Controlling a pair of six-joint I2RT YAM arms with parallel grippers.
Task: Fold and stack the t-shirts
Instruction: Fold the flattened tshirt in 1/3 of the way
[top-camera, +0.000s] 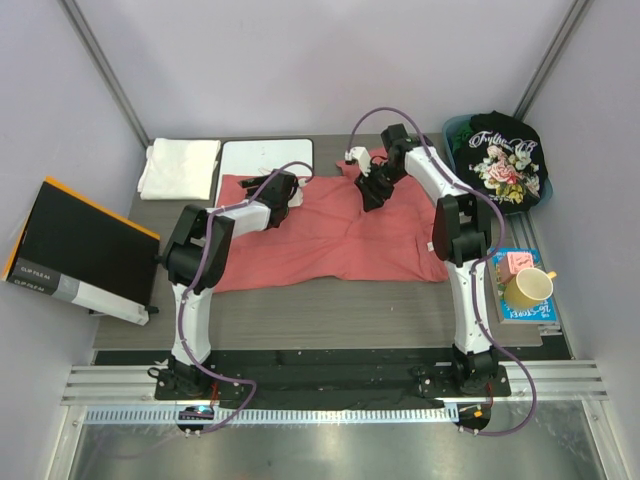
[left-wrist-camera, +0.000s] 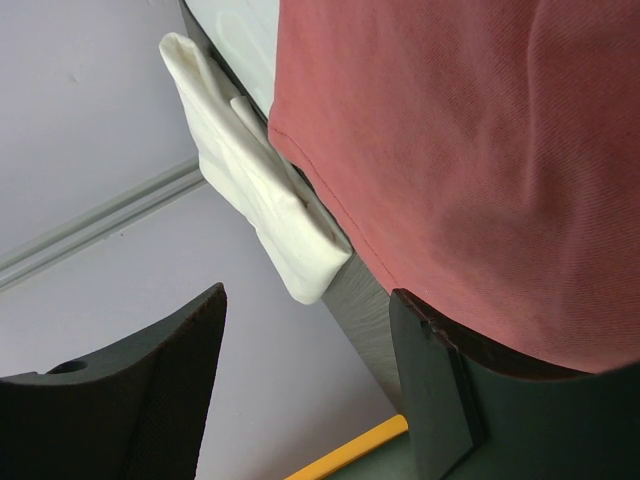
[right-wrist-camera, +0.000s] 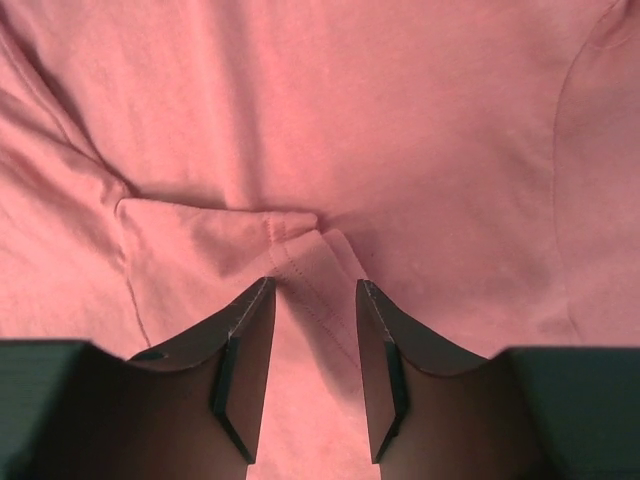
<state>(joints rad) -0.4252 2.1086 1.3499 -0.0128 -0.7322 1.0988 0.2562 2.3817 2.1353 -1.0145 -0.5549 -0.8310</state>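
Just beyond parted right claw (right-wrist-camera: 315, 290): salmon-red t-shirt (right-wrist-camera: 400, 120) seam ridge.

We look down from high above the near edge over the whole grey table (top-camera: 330, 300). Our two wrist cameras sit close to the plain salmon-red cloth t-shirt (left-wrist-camera: 480, 150), which all three views share.

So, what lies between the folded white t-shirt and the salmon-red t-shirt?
The whiteboard lies there, beside the folded white t-shirt, its near edge meeting the salmon-red t-shirt. The top external view shows it.
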